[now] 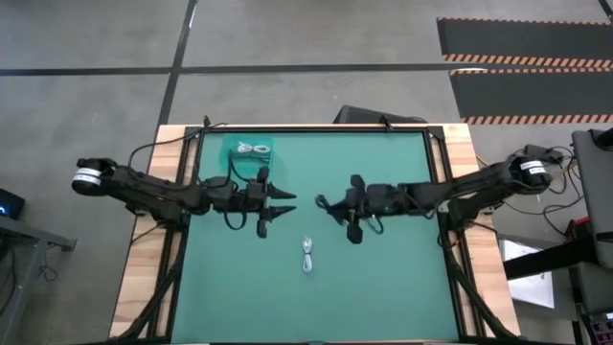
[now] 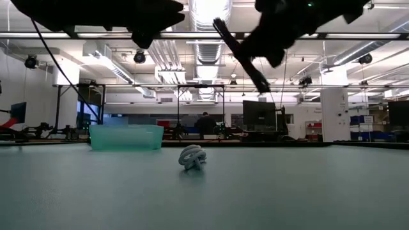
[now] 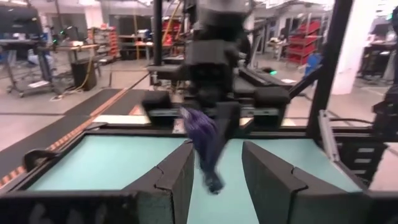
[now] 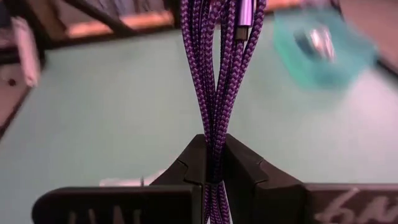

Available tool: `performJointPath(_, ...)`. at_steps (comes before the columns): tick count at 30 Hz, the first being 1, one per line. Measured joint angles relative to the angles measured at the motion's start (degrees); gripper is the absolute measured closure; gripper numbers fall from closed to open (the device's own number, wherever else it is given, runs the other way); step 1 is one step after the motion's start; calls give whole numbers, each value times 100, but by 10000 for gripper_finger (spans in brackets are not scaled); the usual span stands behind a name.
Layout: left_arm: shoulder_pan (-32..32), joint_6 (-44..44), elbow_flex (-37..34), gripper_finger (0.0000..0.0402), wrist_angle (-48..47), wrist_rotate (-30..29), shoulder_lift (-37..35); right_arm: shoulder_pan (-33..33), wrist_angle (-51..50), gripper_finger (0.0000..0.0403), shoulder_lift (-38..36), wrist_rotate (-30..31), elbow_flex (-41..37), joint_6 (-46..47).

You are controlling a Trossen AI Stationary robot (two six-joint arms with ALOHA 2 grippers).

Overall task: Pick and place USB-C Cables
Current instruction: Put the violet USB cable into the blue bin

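A dark purple-black braided USB-C cable bundle (image 4: 214,68) is in my right gripper (image 4: 214,146), which is shut on it above the table's middle (image 1: 326,205). My left gripper (image 1: 287,203) hovers open just left of it, its fingers (image 3: 180,177) pointing at the held cable (image 3: 208,152) without touching. A white cable bundle (image 1: 307,255) lies on the mat nearer the near edge (image 2: 192,157). Another white bundle (image 1: 252,149) lies inside the teal bin (image 1: 230,153). A grey-teal bundle shows beside it. My right gripper pinches the braided bundle between its two fingers (image 4: 249,171), several strands side by side (image 4: 214,124). The fingers come roughly level from the table's right. The bundle is lifted clear of the table; its loops and a connector (image 4: 245,18) reach past the fingertips and stick up (image 3: 211,177).
The teal bin (image 2: 126,137) stands at the far left of the green mat (image 1: 383,278). The two grippers face each other a short gap apart over the mat's middle. Wooden table edges and arm cables run along both sides. A person sits far off in the room (image 2: 206,124).
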Motion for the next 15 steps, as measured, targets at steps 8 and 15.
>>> performJointPath(8, -148, -142, 0, 281, 396, -5, 157, -408, 2004, 380, 364, -1050, 4, -1277)
performJointPath(15, -148, -269, 0, 281, 504, -176, 278, -519, 3519, 380, 966, -1571, 9, -1606)
